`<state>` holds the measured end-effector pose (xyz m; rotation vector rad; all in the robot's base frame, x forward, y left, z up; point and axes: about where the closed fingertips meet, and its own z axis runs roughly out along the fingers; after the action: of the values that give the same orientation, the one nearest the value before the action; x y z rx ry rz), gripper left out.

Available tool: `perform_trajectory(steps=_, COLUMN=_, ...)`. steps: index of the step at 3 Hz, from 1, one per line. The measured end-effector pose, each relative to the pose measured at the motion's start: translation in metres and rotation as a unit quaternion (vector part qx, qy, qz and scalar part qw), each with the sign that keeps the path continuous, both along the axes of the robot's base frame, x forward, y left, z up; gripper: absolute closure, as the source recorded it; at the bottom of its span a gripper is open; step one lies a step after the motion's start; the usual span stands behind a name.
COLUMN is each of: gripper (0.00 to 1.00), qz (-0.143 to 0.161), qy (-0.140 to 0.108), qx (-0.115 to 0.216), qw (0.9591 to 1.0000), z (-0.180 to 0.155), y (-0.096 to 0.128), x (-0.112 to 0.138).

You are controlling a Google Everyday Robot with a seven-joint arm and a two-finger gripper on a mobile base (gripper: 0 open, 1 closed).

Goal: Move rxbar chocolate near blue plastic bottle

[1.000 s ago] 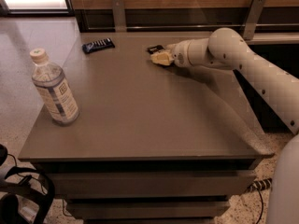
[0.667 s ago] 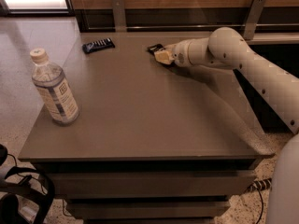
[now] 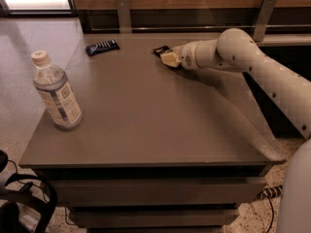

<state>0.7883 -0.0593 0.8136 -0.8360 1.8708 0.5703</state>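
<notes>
Two bars lie near the desk's (image 3: pixel 160 115) far edge, and the black chocolate bar (image 3: pixel 161 49) sits right at the tip of our hand (image 3: pixel 168 58), poking out just beyond it. The dark blue bar (image 3: pixel 102 46) lies further left. The hand is shut, but we cannot tell whether it is gripping, nor the bar's long axis; the bottle (image 3: pixel 56 92) stands well apart, front-left.

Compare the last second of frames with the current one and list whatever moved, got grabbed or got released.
The gripper closed; nothing else visibly changed. The gripper is in the same spot at the far side of the table, right against the rxbar chocolate, which lies where it did. The blue plastic bottle near the left edge and the dark blue wrapper at the back are as before.
</notes>
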Motion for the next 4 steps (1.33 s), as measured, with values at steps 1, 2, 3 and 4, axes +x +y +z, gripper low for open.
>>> perform_trajectory(steps=1, gripper=1.00, qz=0.000, qy=0.000, qx=0.000, qw=1.0000, z=0.0002, y=0.0000, x=0.0000)
perform_trajectory(steps=2, gripper=1.00, qz=0.000, qy=0.000, qx=0.000, qw=1.0000, z=0.0003, y=0.0000, x=0.0000)
perform_trajectory(steps=3, gripper=1.00, qz=0.000, qy=0.000, qx=0.000, qw=1.0000, z=0.0004, y=-0.0001, x=0.0000)
perform_trajectory(steps=4, gripper=1.00, qz=0.001, qy=-0.002, qx=-0.003, qw=1.0000, z=0.0043, y=-0.0017, x=-0.0011)
